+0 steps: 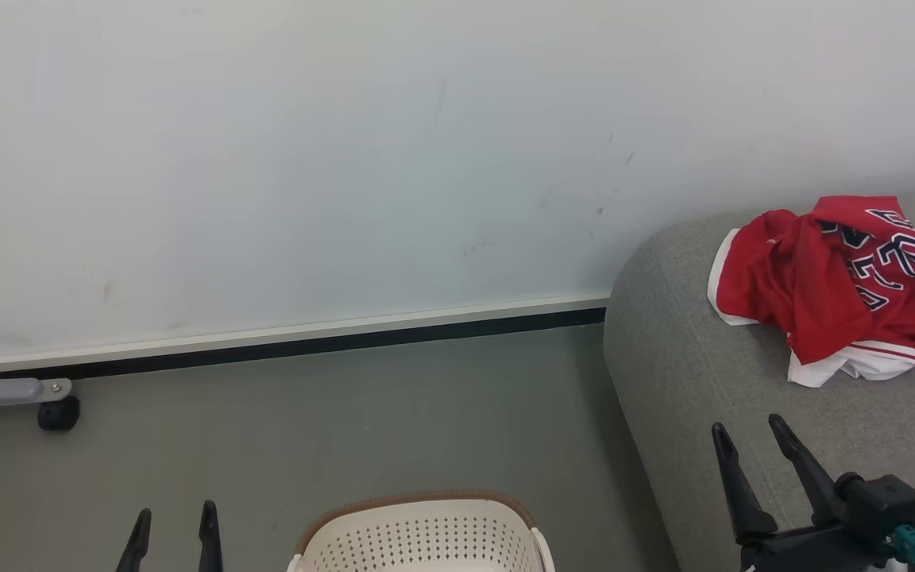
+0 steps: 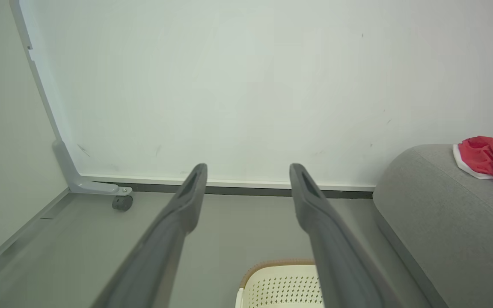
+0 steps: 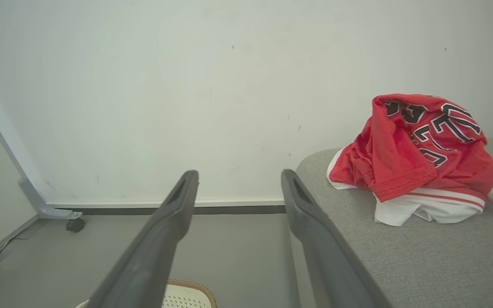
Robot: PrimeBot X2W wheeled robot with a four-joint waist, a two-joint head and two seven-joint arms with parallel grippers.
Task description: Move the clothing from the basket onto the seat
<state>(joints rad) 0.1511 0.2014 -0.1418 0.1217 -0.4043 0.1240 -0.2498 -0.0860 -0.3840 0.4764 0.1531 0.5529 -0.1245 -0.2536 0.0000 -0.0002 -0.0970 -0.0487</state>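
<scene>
The red clothing [image 1: 831, 290] lies crumpled in a heap on the grey seat [image 1: 688, 373] at the right, the lettered jersey on top with white trim showing beneath. The right wrist view has the same clothing [image 3: 417, 158] on the seat [image 3: 435, 261]. The cream basket [image 1: 422, 534] stands on the floor at the bottom centre; only its far rim and wall show. My right gripper [image 1: 751, 433] is open above the seat's front, short of the heap, and holds nothing. My left gripper [image 1: 174, 516] is open at the lower left, left of the basket.
A pale wall with a dark baseboard [image 1: 306, 343] runs behind everything. A grey frame leg on a black caster [image 1: 58, 413] stands at the far left. Grey floor [image 1: 346, 421] lies between the basket and the wall.
</scene>
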